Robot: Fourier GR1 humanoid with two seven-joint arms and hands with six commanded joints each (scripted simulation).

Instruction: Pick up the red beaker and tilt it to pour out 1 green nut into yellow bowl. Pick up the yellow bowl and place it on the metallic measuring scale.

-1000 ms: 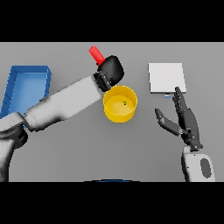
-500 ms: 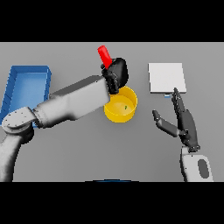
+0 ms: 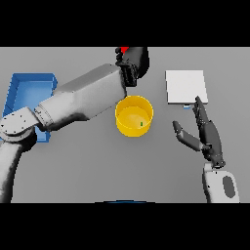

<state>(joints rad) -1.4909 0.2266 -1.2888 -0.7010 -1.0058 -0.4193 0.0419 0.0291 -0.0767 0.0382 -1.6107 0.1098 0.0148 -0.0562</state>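
My left hand [image 3: 134,62] is raised at the top middle, fingers curled round the red beaker [image 3: 124,50], of which only a small red tip shows above the hand. Below it on the table stands the yellow bowl [image 3: 134,115] with one small green nut [image 3: 142,124] inside. The metallic measuring scale [image 3: 185,87] is a pale square plate at the right. My right hand [image 3: 205,135] hovers open to the right of the bowl, fingers straight and thumb spread, just below the scale and apart from both.
A blue tray [image 3: 29,97] lies at the left edge, partly covered by my left forearm [image 3: 80,100], which crosses the table diagonally towards the bowl.
My left hand has carried the red beaker up and to the right, away from over the bowl; the beaker is now mostly hidden. The right hand has barely moved.
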